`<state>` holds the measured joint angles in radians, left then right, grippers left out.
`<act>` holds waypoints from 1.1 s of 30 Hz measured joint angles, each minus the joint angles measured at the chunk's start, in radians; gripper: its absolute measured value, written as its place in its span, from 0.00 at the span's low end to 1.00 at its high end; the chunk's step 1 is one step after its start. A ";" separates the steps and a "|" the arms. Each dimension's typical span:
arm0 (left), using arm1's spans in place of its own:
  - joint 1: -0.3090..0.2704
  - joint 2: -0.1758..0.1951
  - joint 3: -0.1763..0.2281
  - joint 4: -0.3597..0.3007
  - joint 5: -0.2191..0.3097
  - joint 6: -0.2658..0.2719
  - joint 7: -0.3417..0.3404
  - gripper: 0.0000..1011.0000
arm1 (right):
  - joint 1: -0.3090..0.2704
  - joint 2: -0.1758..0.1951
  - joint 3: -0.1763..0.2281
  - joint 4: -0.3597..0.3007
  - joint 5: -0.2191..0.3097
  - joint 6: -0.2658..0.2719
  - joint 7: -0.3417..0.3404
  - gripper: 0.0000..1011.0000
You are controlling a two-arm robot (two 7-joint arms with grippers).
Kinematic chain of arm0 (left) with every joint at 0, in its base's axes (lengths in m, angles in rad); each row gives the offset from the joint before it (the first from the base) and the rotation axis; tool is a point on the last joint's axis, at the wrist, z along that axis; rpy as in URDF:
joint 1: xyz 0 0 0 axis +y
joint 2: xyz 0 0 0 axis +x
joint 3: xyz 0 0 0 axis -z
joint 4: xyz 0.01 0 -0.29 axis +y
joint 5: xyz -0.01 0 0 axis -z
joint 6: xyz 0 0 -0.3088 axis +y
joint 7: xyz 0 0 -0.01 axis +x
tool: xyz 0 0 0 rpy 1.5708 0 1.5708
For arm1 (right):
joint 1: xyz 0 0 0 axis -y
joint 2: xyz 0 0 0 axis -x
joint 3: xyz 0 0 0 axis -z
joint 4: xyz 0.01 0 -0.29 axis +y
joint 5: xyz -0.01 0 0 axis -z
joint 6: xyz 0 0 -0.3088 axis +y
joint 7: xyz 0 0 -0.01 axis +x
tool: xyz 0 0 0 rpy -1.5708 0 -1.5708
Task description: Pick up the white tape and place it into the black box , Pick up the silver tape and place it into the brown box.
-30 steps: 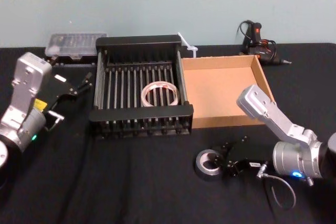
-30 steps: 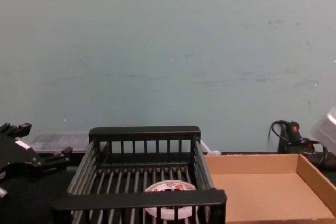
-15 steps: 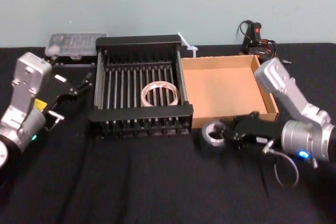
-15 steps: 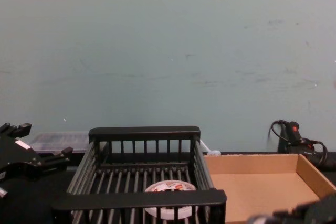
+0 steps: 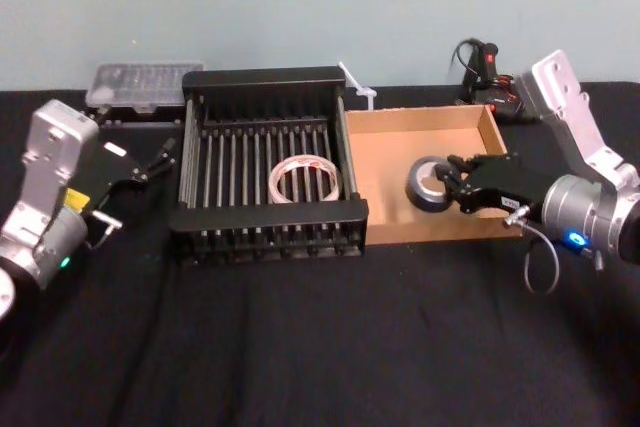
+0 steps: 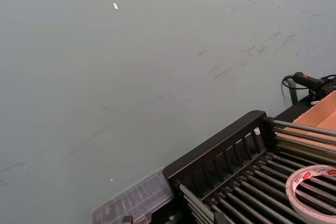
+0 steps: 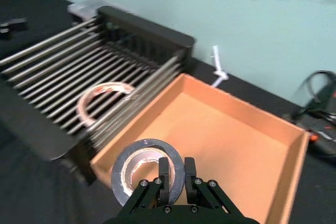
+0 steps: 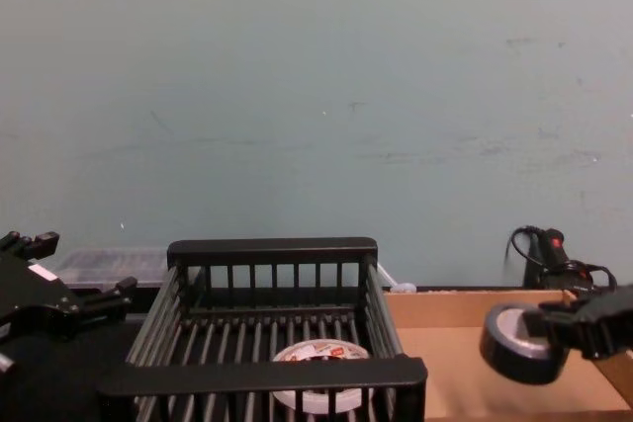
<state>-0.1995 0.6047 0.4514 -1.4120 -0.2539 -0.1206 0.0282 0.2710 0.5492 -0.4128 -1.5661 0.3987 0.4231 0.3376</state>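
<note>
White tape (image 8: 321, 350) partly behind black box (image 8: 262, 375)

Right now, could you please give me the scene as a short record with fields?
white tape: lying flat on the slatted bottom of the black box
silver tape: gripped by the right end effector, held over the brown box, not yet released
right end effector: shut on the silver tape
left end effector: open, parked left of the black box
task left: release the silver tape into the brown box
</note>
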 joint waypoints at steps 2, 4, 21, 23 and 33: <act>0.000 0.000 0.000 0.000 0.000 0.000 0.000 0.99 | 0.008 -0.016 0.006 0.016 -0.012 0.002 -0.020 0.17; 0.000 0.000 0.000 0.000 0.000 0.000 0.000 0.99 | 0.013 -0.027 0.010 0.024 -0.019 0.003 -0.032 0.17; 0.000 0.000 0.000 0.000 0.000 0.000 0.000 0.99 | 0.028 -0.061 0.025 0.058 -0.038 0.018 -0.057 0.17; 0.000 0.000 0.000 0.000 0.000 0.000 0.000 0.99 | 0.027 -0.061 0.024 0.058 -0.038 0.018 -0.057 0.17; 0.000 0.000 0.000 0.000 0.000 0.000 0.000 0.99 | 0.027 -0.059 0.023 0.055 -0.038 0.017 -0.056 0.34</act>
<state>-0.1995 0.6047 0.4514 -1.4120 -0.2539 -0.1205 0.0282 0.2976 0.4905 -0.3901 -1.5111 0.3611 0.4402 0.2815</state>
